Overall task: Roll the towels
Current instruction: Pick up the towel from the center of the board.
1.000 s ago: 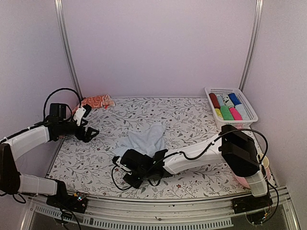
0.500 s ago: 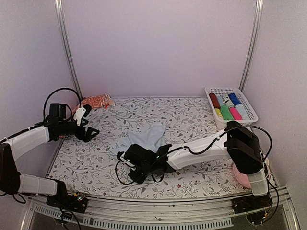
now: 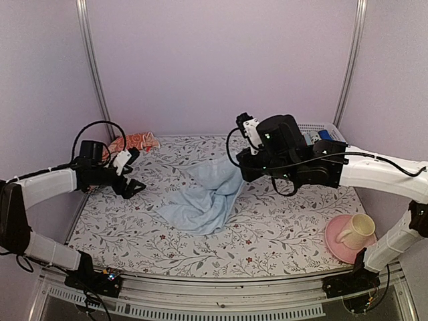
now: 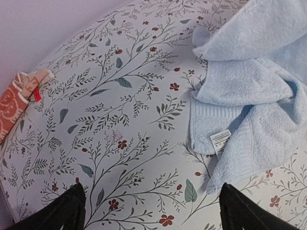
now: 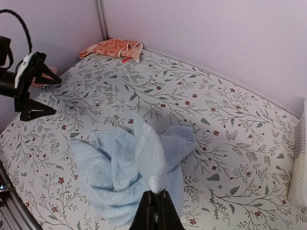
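The light blue towel [image 3: 200, 200] lies crumpled mid-table, one corner pulled up into a peak. My right gripper [image 3: 242, 176] hangs above the table, shut on that raised corner [image 5: 156, 194]; the rest of the cloth [image 5: 110, 163] drapes down to the surface. The orange-red towel [image 3: 136, 141] with white prints lies bunched in the far left corner [image 5: 112, 48]. My left gripper [image 3: 136, 172] is low over the table's left side, open, with nothing between its fingers [image 4: 151, 206]. The blue towel's labelled edge [image 4: 225, 139] is just right of it, and the orange-red towel [image 4: 12, 103] lies far left.
A white basket [image 3: 326, 127] of rolled coloured towels stands at the back right, partly behind my right arm. A pink plate [image 3: 338, 249] carrying a cream cup [image 3: 358, 227] sits at the front right. Purple walls close in the back and sides.
My right gripper has shut on the blue towel and swung up and back from the front of the table, lifting a corner and dragging the cloth. The left gripper shifted slightly right.
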`<state>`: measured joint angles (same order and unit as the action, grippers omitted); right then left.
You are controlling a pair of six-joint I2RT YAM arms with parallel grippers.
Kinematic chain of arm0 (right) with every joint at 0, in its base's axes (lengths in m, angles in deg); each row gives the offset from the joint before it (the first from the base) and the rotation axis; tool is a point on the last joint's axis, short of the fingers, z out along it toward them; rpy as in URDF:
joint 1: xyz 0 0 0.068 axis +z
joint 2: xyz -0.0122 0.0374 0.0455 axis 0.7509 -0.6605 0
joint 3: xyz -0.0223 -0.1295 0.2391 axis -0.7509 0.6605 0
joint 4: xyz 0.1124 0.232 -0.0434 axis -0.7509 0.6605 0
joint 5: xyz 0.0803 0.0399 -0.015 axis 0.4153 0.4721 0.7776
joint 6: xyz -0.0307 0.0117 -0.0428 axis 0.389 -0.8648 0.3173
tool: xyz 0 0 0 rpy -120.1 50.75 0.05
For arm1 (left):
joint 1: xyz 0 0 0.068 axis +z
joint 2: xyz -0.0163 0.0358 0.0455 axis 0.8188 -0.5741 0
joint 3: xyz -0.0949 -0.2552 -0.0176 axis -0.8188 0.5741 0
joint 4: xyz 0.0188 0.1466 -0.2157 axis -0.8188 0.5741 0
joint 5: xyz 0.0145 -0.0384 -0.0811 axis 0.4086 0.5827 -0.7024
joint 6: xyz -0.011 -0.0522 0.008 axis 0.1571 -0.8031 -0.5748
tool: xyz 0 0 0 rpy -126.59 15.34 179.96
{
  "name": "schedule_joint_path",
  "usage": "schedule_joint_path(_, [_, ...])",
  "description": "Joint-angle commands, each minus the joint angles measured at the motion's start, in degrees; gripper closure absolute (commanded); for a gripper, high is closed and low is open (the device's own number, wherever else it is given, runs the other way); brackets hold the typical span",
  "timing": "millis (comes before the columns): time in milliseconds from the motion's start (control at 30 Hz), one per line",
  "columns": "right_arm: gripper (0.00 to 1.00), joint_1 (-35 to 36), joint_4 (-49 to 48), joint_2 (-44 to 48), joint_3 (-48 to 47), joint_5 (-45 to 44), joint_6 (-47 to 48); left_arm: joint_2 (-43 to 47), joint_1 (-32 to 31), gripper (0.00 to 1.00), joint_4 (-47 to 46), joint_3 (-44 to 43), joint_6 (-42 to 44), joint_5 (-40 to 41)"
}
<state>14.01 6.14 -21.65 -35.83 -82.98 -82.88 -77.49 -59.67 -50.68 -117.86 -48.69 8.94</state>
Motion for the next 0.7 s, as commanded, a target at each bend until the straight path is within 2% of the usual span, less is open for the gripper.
schedule_joint_path(0, [0.98,-3.27,1.43,3.87,4.75,-4.96,-2.41,-2.78,-5.42,0.03,-1.28,-2.89,3.00,3.20])
schedule_joint_path(233, [0.98,-8.42,5.58,9.72,10.87,-12.78,-6.98,-11.80,-14.99,0.03,-1.63,-8.83,2.51,10.18])
schedule_joint_path(400, [0.98,-10.40,6.88,14.05,15.47,-16.25,-10.28,-18.12,-17.52,0.03,1.63,-14.25,1.01,11.37])
schedule_joint_path(667, [0.98,-13.99,8.19,22.52,20.42,-21.30,-13.27,-15.87,-18.93,0.03,2.06,-10.59,6.15,10.24])
